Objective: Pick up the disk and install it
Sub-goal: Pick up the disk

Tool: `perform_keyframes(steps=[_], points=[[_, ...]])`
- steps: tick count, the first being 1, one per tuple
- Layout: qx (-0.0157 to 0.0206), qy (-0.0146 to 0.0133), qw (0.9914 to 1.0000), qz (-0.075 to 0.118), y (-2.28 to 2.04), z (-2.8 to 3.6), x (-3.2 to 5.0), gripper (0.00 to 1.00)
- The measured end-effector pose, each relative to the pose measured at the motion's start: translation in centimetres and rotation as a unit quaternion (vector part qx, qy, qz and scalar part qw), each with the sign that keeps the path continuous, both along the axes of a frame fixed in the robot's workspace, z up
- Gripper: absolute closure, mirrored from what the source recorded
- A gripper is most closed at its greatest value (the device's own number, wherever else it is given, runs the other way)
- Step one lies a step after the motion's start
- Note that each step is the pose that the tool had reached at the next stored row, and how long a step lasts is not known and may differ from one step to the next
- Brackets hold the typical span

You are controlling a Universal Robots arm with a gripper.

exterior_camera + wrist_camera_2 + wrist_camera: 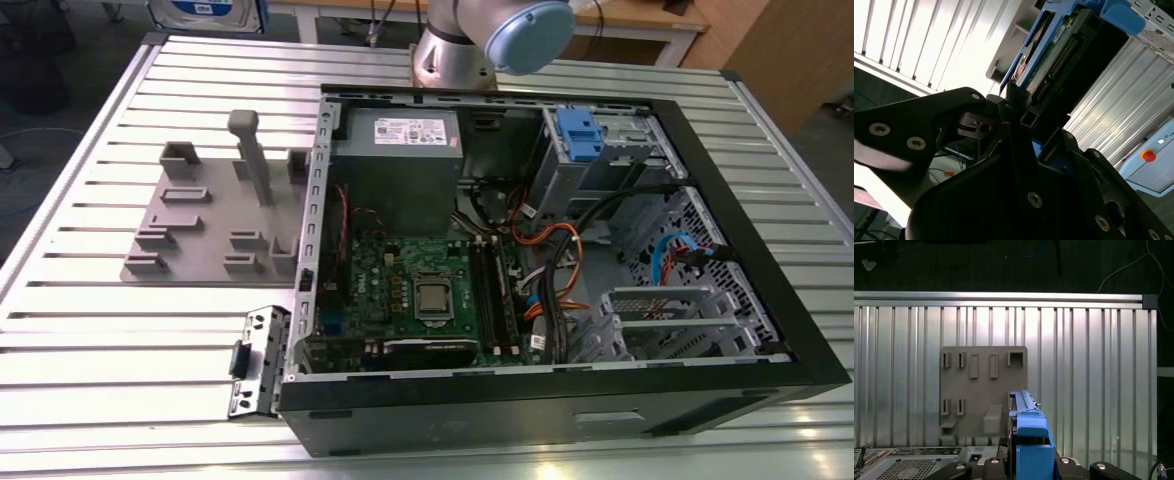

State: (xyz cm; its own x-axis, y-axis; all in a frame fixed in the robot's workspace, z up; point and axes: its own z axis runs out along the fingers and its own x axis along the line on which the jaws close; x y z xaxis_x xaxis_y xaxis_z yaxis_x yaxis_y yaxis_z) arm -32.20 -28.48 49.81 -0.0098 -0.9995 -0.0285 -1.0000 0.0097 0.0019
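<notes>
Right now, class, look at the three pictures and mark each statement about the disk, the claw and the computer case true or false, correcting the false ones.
1. The claw is closed on the disk. True.
2. The disk sits in a bay inside the computer case. False: the claw holds it, outside the case.
3. The computer case lies open with its motherboard showing. True.
4. The grey fixture plate lies inside the case. False: it lies on the slatted table, at the exterior view's left of the case.
5. The disk has a blue frame. True.
</notes>
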Motion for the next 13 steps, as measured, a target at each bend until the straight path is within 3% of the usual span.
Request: perform_keyframes(steps=[13], points=[[0.0, 0.0003, 1.0, 0.0, -0.17, 0.0, 1.97, 0.64]])
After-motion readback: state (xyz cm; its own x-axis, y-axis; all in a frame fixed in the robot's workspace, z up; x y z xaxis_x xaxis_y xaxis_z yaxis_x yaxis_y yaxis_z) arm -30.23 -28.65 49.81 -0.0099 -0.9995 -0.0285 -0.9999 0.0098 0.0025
